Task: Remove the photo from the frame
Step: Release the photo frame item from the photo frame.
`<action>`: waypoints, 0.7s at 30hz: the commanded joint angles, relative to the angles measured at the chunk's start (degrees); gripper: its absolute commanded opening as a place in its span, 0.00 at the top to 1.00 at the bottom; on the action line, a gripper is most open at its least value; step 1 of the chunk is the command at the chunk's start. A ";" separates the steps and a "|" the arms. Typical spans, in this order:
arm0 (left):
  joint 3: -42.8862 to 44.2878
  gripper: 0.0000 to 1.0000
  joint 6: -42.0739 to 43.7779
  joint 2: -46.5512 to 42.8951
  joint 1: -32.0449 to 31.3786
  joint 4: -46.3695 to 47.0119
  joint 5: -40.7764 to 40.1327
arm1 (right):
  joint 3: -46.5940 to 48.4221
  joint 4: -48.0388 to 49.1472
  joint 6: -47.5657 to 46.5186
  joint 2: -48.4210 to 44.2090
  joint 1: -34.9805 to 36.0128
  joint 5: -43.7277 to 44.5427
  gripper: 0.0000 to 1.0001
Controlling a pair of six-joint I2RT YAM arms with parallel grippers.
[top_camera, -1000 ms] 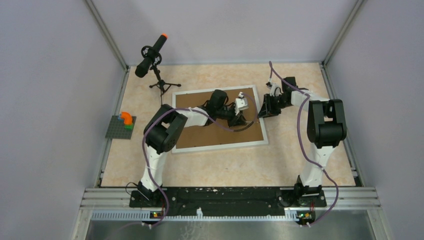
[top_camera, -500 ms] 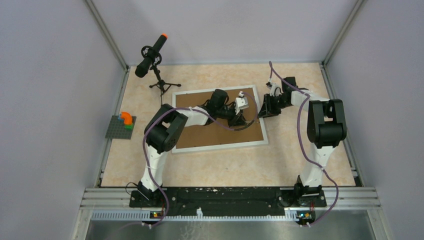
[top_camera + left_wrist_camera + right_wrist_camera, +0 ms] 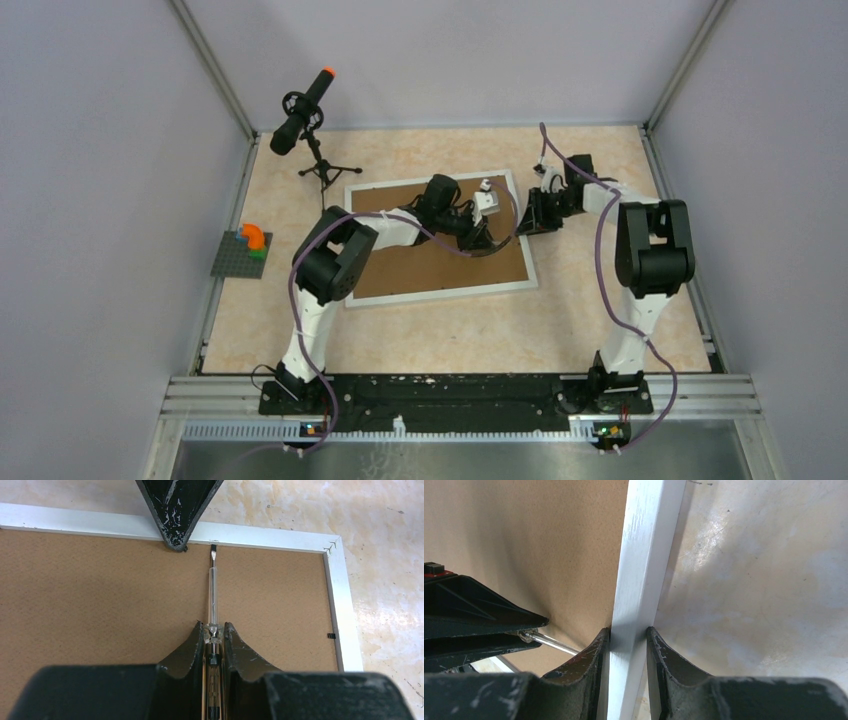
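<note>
While face-down, frame (image 3: 646,545) tight in right pincer (image 3: 628,636), screwdriver (image 3: 213,590) tight in left pincer (image 3: 214,631).

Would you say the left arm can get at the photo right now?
Probably not: the backing board covers it inside the frame, and the left gripper holds a screwdriver.

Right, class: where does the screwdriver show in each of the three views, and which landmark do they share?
Left wrist: the screwdriver is at centre, clamped in the left gripper, tip by the frame border.
Right wrist: its shaft shows low on the left.
Top external: too small to make out; the left gripper is over the frame's right part.
Shared landmark: the frame's white border.
</note>
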 commanded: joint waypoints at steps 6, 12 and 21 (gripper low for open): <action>6.26 1.00 1.99 0.02 -8.02 3.80 -0.28 | -3.55 -2.16 0.93 6.12 4.11 4.96 1.00; 8.06 1.00 0.75 -0.65 -9.64 4.75 0.42 | -4.13 -1.93 1.25 6.16 4.10 4.92 1.00; 11.72 1.00 -2.31 -0.09 -10.80 8.30 1.46 | -4.63 -1.66 1.51 6.01 4.10 4.80 1.00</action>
